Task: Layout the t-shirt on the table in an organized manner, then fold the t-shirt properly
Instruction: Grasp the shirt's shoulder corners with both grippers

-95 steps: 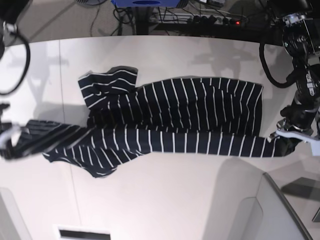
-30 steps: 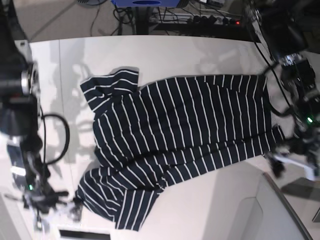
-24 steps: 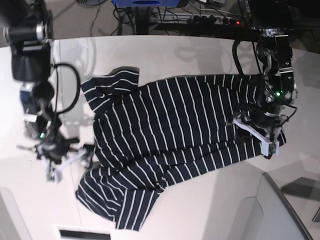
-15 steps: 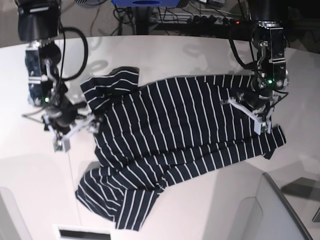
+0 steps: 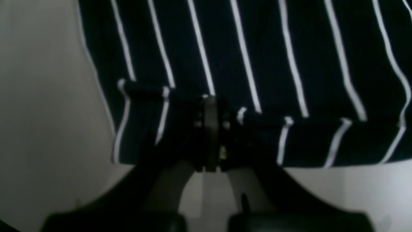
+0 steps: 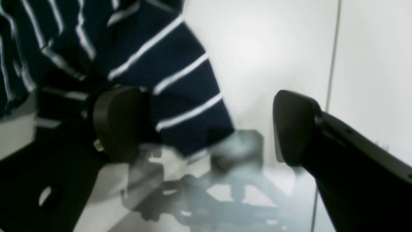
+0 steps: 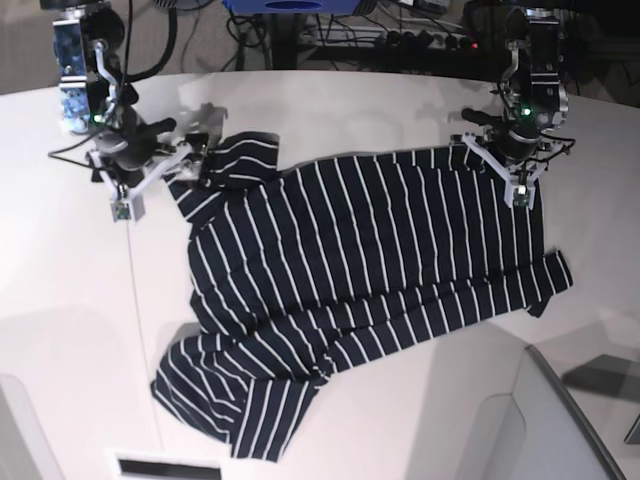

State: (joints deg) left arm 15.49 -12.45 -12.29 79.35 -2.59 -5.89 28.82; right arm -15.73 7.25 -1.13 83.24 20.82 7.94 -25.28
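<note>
On the white table (image 7: 330, 100), the striped t-shirt (image 7: 370, 270) lies spread crosswise, dark navy with thin white stripes, its body wrinkled and slanting toward the lower left of the base view. One sleeve (image 7: 225, 165) is bunched at the upper left; a second sleeve (image 7: 240, 410) fans out flat near the table's front edge. At the right, the hem corner (image 7: 550, 280) is turned over on itself.

Left gripper (image 7: 500, 165): set at the shirt's upper right corner, at the hem. In the left wrist view its fingers (image 5: 209, 129) are pressed together, with a fold of the striped hem pinched between them and the white tabletop showing beyond the cloth's edge.

Right gripper (image 7: 160, 175): set at the bunched sleeve. In the right wrist view the two dark pads stand wide apart; one pad (image 6: 119, 122) lies against the striped cloth, the other (image 6: 294, 125) is over bare table, beside a thin seam line (image 6: 331, 80). The sleeve's edge reaches partway into the gap; nothing is clamped.
</note>
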